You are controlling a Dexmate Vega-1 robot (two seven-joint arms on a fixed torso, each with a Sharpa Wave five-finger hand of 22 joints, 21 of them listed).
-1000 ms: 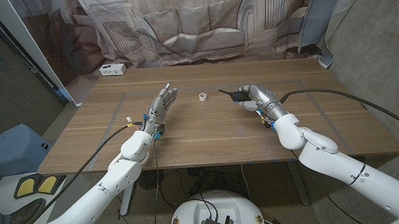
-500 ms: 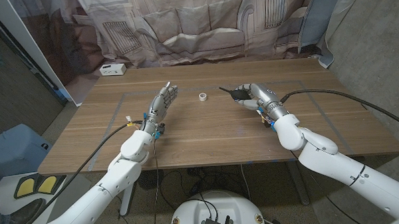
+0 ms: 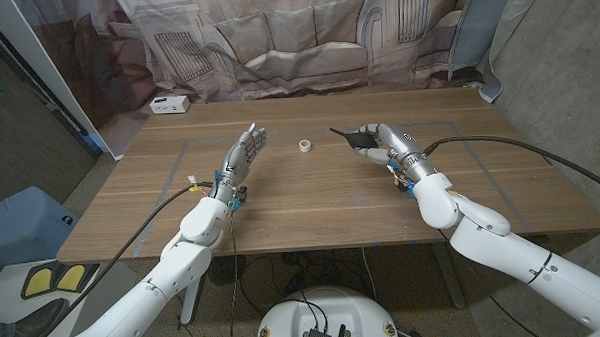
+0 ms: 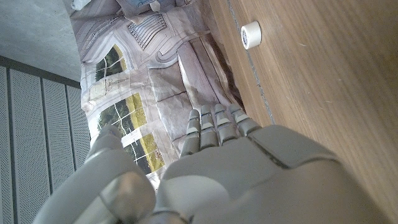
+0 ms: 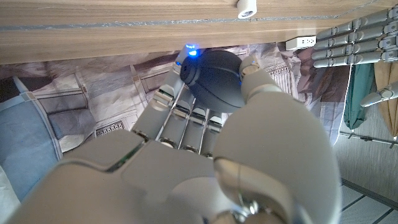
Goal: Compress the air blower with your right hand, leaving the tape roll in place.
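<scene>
The black air blower is held above the table in my right hand, its thin nozzle pointing toward the table's middle. In the right wrist view my fingers and thumb wrap the dark round bulb. The small white tape roll lies on the wood between the two hands, apart from both; it also shows as the tape roll and the tape roll. My left hand hovers edge-down above the table left of the roll, fingers straight and apart, holding nothing.
A white box sits at the table's far left corner. A printed curtain hangs behind the table. A black cable runs from my right wrist across the table's right side.
My right hand has risen slightly with the blower in it. The tape roll and my left hand have not moved.
</scene>
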